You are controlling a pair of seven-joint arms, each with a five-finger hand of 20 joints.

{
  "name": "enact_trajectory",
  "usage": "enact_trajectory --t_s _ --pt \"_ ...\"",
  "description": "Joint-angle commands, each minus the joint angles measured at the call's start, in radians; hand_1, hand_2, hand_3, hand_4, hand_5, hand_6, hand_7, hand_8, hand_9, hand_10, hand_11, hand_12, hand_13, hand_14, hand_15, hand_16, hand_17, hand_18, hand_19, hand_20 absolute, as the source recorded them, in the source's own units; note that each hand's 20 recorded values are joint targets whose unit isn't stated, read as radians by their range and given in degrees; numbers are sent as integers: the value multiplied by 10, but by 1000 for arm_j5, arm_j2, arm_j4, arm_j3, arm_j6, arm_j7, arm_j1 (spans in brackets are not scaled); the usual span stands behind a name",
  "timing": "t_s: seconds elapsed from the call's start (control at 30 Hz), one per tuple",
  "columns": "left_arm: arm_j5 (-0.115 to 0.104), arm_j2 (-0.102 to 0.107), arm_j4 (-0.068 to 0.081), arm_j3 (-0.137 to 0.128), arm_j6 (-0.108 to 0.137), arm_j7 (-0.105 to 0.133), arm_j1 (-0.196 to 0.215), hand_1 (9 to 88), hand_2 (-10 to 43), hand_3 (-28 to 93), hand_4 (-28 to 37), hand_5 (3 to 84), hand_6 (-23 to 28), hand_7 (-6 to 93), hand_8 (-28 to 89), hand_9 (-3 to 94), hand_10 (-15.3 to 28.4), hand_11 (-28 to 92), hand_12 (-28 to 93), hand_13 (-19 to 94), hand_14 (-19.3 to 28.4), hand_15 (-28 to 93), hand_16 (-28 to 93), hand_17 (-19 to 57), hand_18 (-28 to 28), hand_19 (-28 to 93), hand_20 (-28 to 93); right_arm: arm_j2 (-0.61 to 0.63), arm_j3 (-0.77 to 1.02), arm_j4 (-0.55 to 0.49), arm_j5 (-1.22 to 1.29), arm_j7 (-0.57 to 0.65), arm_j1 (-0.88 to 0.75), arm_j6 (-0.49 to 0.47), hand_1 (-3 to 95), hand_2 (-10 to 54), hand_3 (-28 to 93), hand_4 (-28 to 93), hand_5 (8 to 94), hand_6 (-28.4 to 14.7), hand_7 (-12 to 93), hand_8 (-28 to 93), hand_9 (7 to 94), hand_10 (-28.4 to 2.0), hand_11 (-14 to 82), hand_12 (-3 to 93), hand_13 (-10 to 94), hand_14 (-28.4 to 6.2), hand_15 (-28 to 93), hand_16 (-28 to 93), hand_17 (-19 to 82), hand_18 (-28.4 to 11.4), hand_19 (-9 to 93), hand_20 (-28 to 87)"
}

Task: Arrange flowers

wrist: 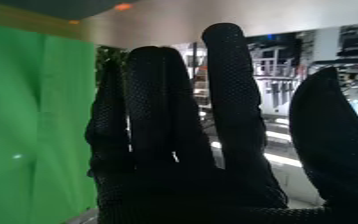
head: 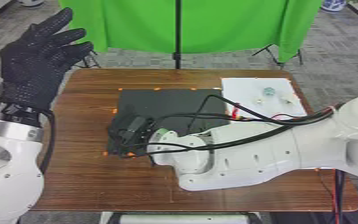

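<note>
Table (head: 76,172) is showing smooth wood; right arm's shell (head: 246,155) is gleaming like plastic; green curtain (head: 238,25) is hanging as cloth (softly creased); black mat (head: 158,102) is looking matt.

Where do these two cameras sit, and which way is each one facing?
Head view: on the robot's head, looking forward and down at the brown table; it shows both white arms, the raised left hand and the right hand over the black mat.
Right wrist view: on the right arm's wrist, looking out along that hand's straight gloved fingers, past them into the room.
Shared: the right hand and green cloth.
</note>
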Motion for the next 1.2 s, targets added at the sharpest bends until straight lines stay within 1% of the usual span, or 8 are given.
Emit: enact_trajectory --t_s 0.03,0.1,0.23,0.33,0.57,0.77,1.0,1.2 --pt "6 -10 5 13 2 -9 -11 212 91 764 -283 361 97 123 -82 302 197 274 114 236 276 560 -105 -86 251 593 99 16 16 -9 -28 -65 -7 -55 152 89 867 -275 700 26 192 -157 417 -183 225 139 270 -173 643 62 75 -192 650 287" --pt "4 -11 6 11 2 -6 -10 212 91 764 -283 361 97 123 -82 303 197 274 113 236 276 560 -106 -86 251 593 97 9 7 -8 -43 -55 -3 -53 150 92 866 -279 700 28 191 -158 402 -174 197 136 256 -167 591 65 62 -191 633 284" --pt "5 -12 20 34 -15 -15 -42 212 90 765 -283 361 97 124 -82 303 197 275 114 237 275 561 -105 -86 250 593 96 18 29 -12 -67 -41 -23 -93 135 109 855 -281 686 33 189 -161 372 -167 161 127 227 -168 504 78 37 -185 600 271" --pt "5 -13 26 49 -17 -16 -61 213 91 764 -283 361 97 124 -83 303 197 275 113 237 275 560 -106 -87 250 593 96 19 40 -13 -90 -32 -36 -116 112 122 835 -281 675 35 185 -163 350 -167 140 126 202 -168 460 96 15 -184 580 262" --pt "7 -20 42 66 -40 -32 -91 212 91 765 -282 361 97 124 -83 303 197 275 113 236 276 561 -106 -87 250 593 95 36 101 -16 -105 0 -87 -233 78 149 801 -282 633 41 177 -165 307 -168 115 126 157 -172 420 120 -21 -181 562 251" --pt "6 -25 50 78 -48 -47 -111 213 91 765 -282 361 97 122 -83 304 197 275 113 236 275 561 -106 -87 250 593 94 47 167 -14 -111 10 -133 -357 47 186 760 -282 588 43 168 -165 273 -162 98 128 123 -171 404 135 -42 -177 554 247" --pt "11 -29 56 87 -50 -66 -121 213 90 767 -283 361 97 124 -82 303 198 275 113 236 276 561 -107 -87 251 594 94 49 183 -13 -92 46 -152 -346 20 211 734 -283 534 39 163 -161 254 -163 83 136 105 -171 390 151 -60 -173 547 246" --pt "7 -28 44 67 -43 -57 -88 213 90 766 -283 361 97 124 -83 303 197 275 113 236 276 562 -107 -88 251 596 93 40 150 -15 -71 54 -131 -269 15 209 742 -283 520 37 164 -158 261 -165 87 143 110 -174 399 162 -61 -175 549 247"
